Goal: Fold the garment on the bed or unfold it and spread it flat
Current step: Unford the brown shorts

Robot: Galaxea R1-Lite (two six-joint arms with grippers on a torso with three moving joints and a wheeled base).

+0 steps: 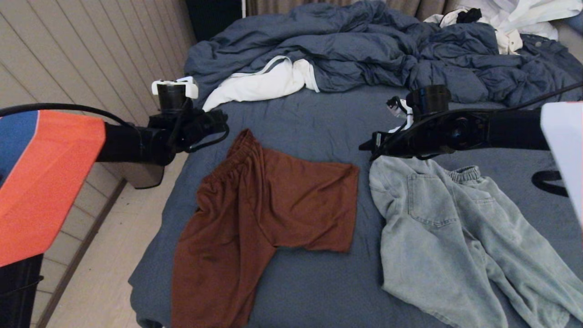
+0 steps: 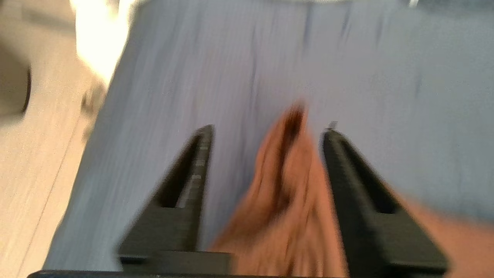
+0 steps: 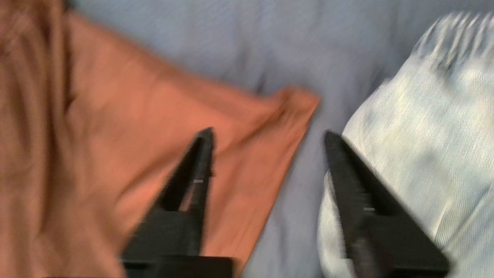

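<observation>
Head view: both arms reach in level above the bed, the left gripper over the left edge near the waistband of the brown shorts, the right gripper above the gap between those shorts and the pale denim shorts. The brown shorts lie spread in the middle, one leg running toward the near left corner; the denim pair lies just beside them on the right, apart by a strip of bare sheet. A rumpled duvet and white linen fill the far side, leaving open sheet between them and the shorts

Left wrist view: the left gripper has its fingers spread apart and empty, the brown shorts' peaked corner below

Right wrist view: the right gripper is likewise spread and holds nothing, one finger over the brown corner, the other over denim
</observation>
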